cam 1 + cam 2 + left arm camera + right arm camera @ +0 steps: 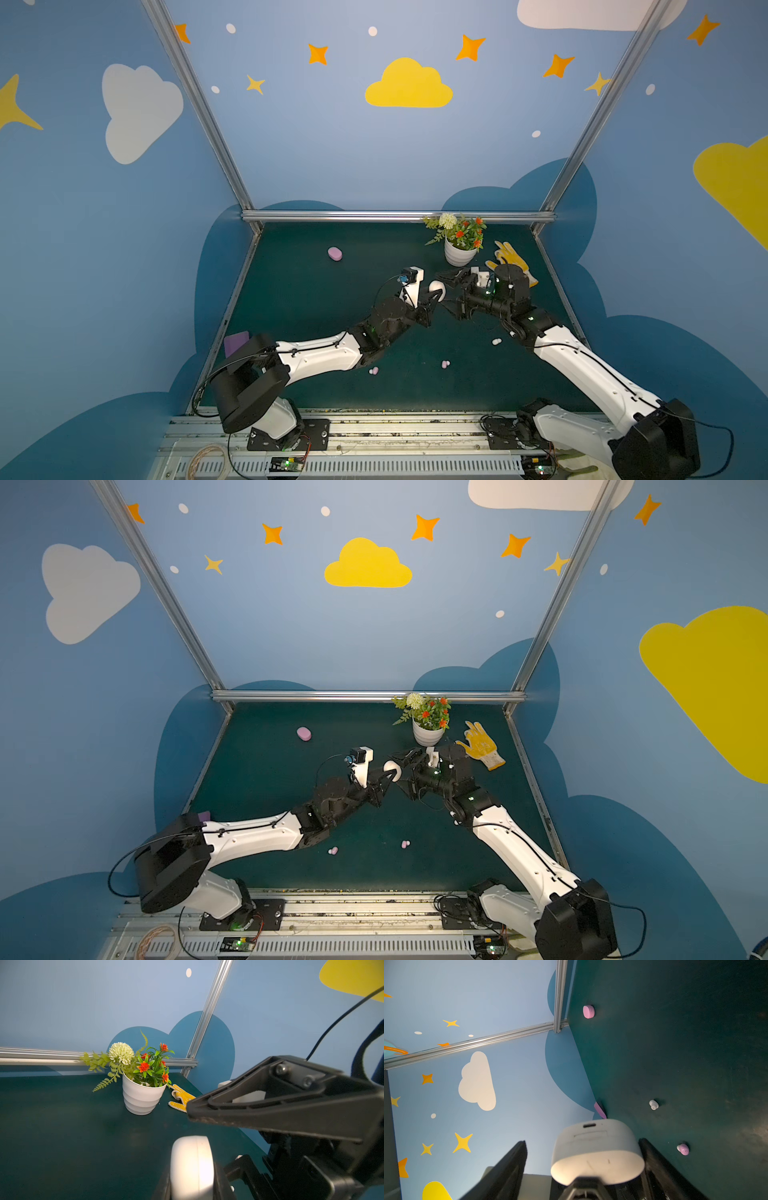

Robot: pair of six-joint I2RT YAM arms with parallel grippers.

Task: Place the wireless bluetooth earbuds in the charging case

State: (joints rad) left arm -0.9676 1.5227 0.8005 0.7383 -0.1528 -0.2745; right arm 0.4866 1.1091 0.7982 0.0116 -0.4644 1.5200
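The left tool (433,296) clamps a white charging case (436,286) above the counter (316,316) at mid-frame in both top views. The right tool (582,1144) stands wide, its jaws flanking the shell without clearly touching it. The earbuds (496,341) lie loose on the counter toward the lower centre, well apart from both tools. Tiny, light and glossy, they look likely to slip; a gentle pinch across the rounded body seems safest.

Blue walls (332,158), painted clouds (408,85) and stars (318,54); aluminium frame rails (399,216); dark green tabletop (324,316)
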